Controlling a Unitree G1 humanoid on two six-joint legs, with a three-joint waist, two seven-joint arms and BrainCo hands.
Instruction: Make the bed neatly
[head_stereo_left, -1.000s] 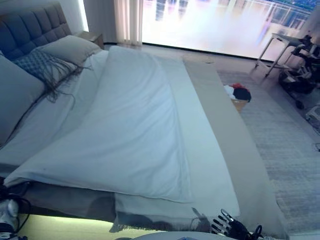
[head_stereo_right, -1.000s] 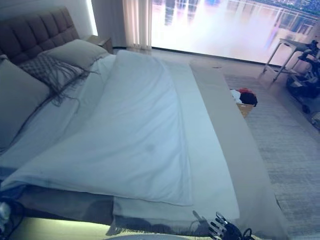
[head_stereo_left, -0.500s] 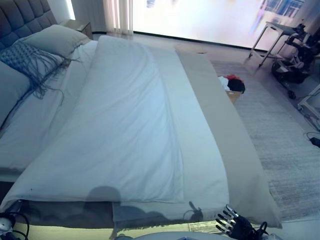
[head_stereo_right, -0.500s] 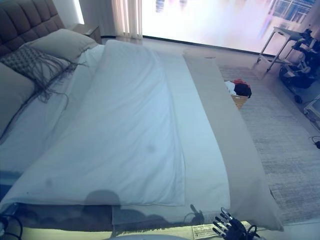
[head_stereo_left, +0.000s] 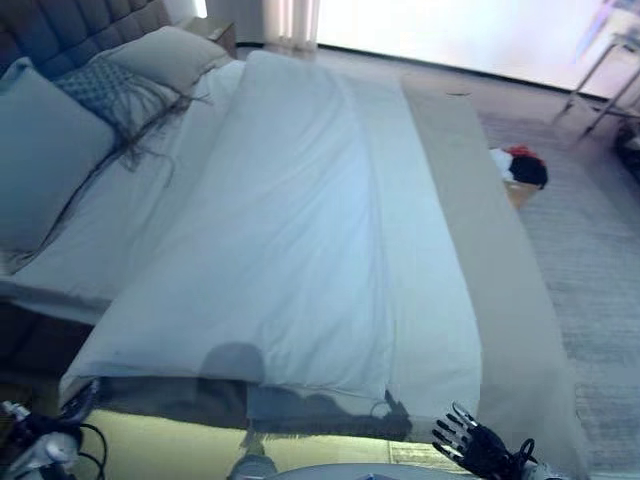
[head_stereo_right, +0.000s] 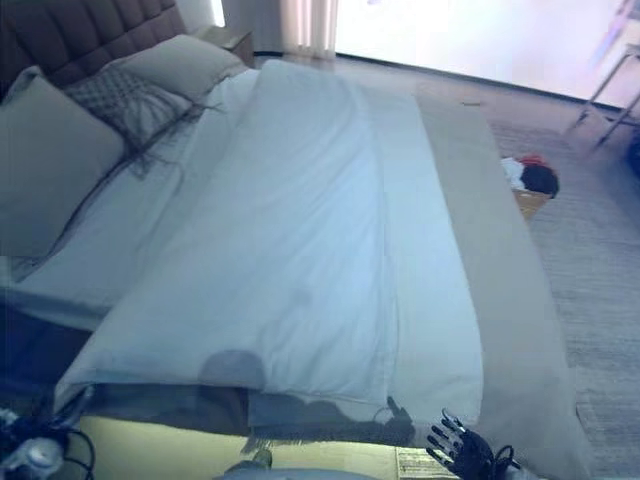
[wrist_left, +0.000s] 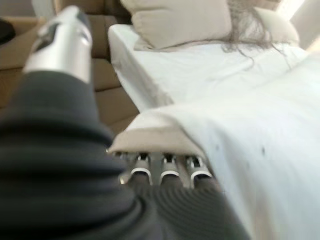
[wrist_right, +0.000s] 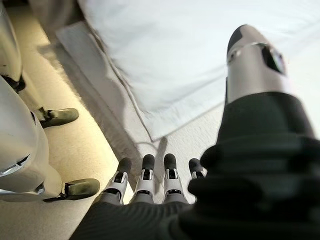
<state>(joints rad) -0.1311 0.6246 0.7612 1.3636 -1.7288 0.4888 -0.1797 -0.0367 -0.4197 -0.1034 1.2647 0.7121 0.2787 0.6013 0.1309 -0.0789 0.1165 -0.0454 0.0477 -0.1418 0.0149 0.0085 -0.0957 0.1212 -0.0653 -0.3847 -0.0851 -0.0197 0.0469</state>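
Observation:
A white duvet lies lengthwise down the bed, its near edge folded over a grey fringed blanket. Its near left corner drapes over my left hand, which reaches in beneath it with the thumb raised. That hand shows low at the left by the bed's edge. My right hand hovers open off the bed's near right edge, fingers straight and holding nothing, close to the duvet's other corner.
Pillows and a fringed patterned cushion lean on the dark headboard at the left. A beige runner covers the bed's right side. On the rug beyond stands a basket of clothes.
The whole picture has swung, so the camera moved. The duvet's near left corner has shifted toward the bed's foot, and my right hand keeps its place at the lower right.

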